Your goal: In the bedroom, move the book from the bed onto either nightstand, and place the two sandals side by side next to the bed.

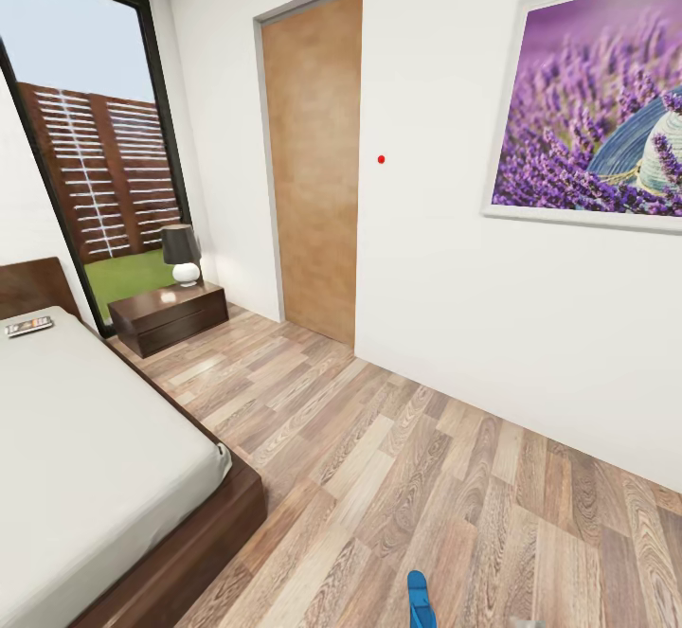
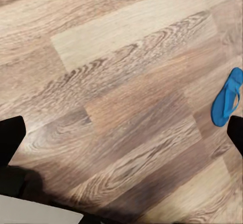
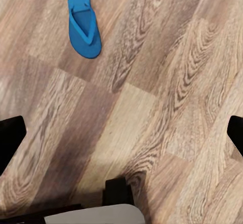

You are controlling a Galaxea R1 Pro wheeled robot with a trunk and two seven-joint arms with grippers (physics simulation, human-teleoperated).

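While both tools hang spread and empty over the wood-plank floor (image 1: 398,476), one bright blue flip-flop sandal (image 1: 417,600) lies unplaced nearby. Farther off, the small paperback book (image 1: 28,327) remains on the grey-mattressed bed (image 1: 85,457), beside the dark-brown nightstand (image 1: 169,314).

A plain wooden door (image 1: 314,169) in a grey frame stands shut in the white wall (image 1: 445,287). Just beside its right edge, a small red dot (image 1: 381,159) marks the wall. Further right hangs a large white-framed picture (image 1: 597,107) of purple lavender with a striped hat. A table lamp (image 1: 182,254), dark shade over a round white base, stands near the window (image 1: 90,164).
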